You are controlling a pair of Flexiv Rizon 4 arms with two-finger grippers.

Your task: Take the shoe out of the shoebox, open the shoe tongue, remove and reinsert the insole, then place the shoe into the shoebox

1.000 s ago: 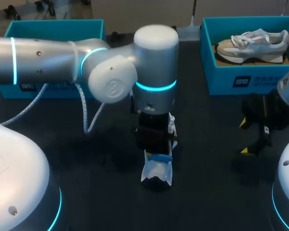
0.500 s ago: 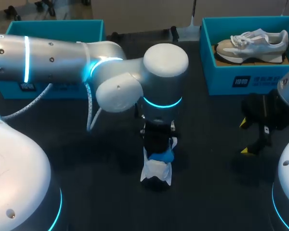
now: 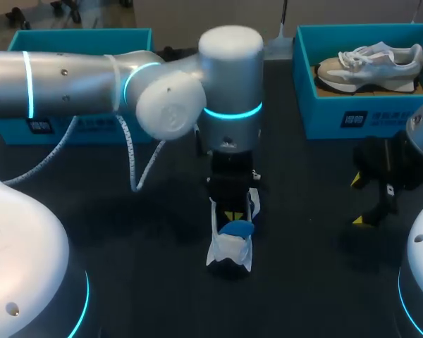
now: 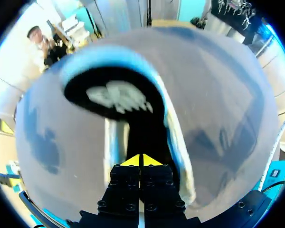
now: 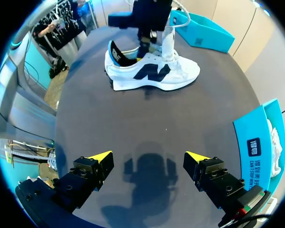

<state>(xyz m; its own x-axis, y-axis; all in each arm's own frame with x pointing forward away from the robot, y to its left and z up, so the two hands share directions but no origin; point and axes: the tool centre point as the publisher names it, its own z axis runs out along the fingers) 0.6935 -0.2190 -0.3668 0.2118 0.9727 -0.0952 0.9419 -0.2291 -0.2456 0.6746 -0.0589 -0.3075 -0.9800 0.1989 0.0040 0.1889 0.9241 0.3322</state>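
The white shoe (image 5: 180, 71) stood upright on its sole in the middle of the dark table (image 5: 147, 118), outside both boxes. Its long axis ran away from us, toe far and blue-lined heel near. A large dark mark (image 5: 149, 71) sat on its side. Pale print on the insole (image 4: 116, 95) was too blurred for us to read.

Our left gripper (image 4: 141, 160) hung over the shoe's opening, yellow tips pressed together. We could not tell whether anything thin was caught between them.

Well off to the shoe's right, our right gripper (image 5: 147, 159) hung with fingers spread wide on nothing.

Beyond the toe and rightward stood the right shoebox (image 3: 324, 116), with a dark label (image 3: 355, 118) of white print and a second shoe (image 3: 370, 63) inside. The left shoebox (image 3: 77, 34) stood beyond the toe and leftward.
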